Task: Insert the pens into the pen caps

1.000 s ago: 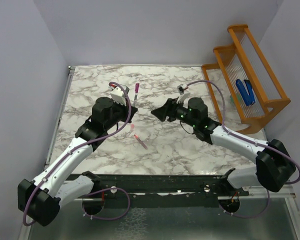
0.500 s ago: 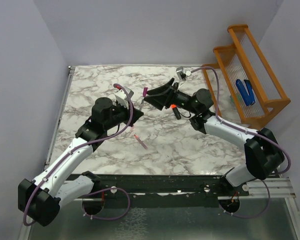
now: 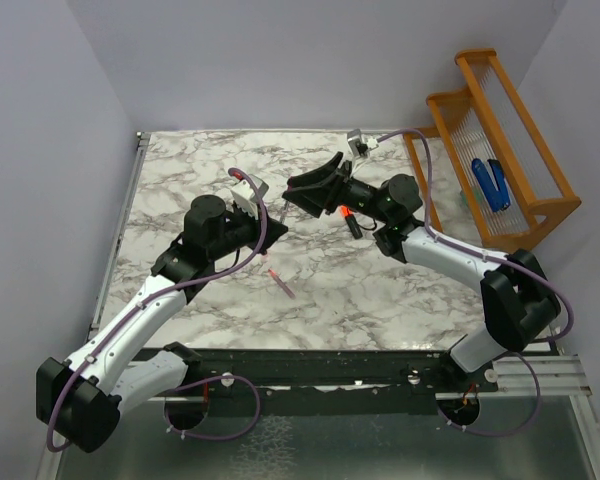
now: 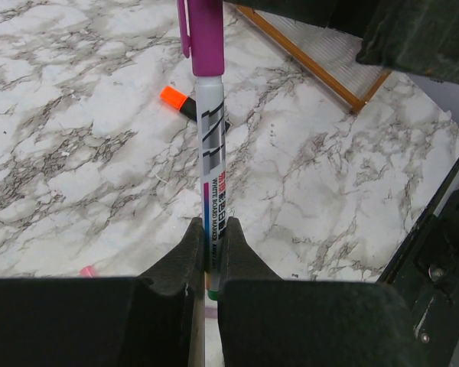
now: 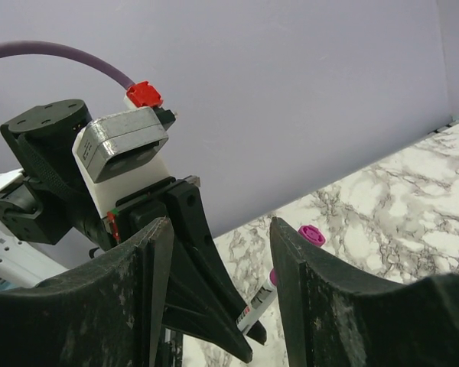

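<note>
Marble-patterned table (image 3: 180, 180) lies under both my arms, with the orange wooden rack (image 3: 500, 130) at its far right edge. My left gripper (image 4: 210, 237) is pressed tight on the barrel of the whitish-grey pen (image 4: 211, 153), holding it off the table and pointing it toward my right gripper (image 5: 222, 225). That gripper's fingers stand spread, gripping nothing, close around the pen's far end.

The magenta-purple cap (image 4: 205, 38) already sits on that end; I cannot tell how fully it is seated. I judge this pen's capping to be nearly finished.

The stubby black marker (image 3: 348, 217) lies on the marble below, orange end showing, and the slim pink pen (image 3: 281, 282) lies nearer my bases. Next I should check the cap is home and set this pen down. The marker would follow, though I cannot pick out a separate orange cap.
</note>
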### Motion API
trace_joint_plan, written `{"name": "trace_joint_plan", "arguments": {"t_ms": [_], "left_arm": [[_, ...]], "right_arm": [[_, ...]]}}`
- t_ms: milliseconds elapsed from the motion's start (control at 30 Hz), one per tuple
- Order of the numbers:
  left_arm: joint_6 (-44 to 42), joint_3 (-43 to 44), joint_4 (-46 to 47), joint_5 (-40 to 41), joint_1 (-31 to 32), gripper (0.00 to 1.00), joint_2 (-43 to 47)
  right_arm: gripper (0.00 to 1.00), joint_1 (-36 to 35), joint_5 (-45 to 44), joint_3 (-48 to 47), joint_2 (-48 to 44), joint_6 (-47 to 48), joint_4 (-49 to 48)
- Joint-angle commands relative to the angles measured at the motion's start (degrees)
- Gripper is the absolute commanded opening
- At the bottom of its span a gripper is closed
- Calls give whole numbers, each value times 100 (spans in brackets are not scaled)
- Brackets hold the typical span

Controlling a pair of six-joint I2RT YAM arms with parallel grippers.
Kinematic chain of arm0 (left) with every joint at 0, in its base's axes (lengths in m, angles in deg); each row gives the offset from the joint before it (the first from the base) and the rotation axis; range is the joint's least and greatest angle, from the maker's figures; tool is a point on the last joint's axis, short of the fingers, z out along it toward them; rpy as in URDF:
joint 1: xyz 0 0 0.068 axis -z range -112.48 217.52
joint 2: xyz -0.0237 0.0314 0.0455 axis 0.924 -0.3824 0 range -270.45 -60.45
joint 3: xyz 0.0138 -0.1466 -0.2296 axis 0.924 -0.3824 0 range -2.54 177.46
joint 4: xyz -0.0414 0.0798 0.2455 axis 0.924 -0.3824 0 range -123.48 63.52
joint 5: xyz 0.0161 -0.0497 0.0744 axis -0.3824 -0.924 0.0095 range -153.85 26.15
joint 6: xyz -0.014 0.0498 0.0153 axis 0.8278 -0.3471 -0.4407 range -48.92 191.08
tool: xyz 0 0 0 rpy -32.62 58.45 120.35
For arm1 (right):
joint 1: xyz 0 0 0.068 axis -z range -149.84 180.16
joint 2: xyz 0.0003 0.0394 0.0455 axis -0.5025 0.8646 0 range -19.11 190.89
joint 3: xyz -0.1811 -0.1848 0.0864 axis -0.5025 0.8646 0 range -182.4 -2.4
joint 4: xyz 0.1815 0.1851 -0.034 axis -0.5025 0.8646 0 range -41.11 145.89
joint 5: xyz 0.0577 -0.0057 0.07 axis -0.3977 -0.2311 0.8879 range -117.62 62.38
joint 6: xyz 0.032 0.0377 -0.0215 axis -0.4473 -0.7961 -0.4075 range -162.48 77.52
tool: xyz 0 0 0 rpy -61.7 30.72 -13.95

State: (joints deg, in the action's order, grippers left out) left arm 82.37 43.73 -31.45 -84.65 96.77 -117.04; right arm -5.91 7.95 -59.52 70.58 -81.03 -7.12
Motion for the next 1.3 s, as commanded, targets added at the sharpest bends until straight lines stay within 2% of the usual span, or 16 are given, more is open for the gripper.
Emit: {"name": "trace_joint_plan", "arguments": {"t_ms": [0,333,867,1067,1267], "left_arm": [[-109,-25,93,-228,19,0,-10],[-109,-20,105,-261,19,0,-35],[-81,-37,132,-344,19,0,-33],[-83,-36,128,-338,19,0,-27],[-90,-37,119,-302,19,0,-21]], "right_arm": [[58,-5,-161,-39,58,129,-292],[60,-6,-1257,556,-267,477,-784],[60,-10,-1067,166,300,308,-770],[52,-5,-945,21,401,251,-672],[39,-8,-811,-94,482,251,-485]]}}
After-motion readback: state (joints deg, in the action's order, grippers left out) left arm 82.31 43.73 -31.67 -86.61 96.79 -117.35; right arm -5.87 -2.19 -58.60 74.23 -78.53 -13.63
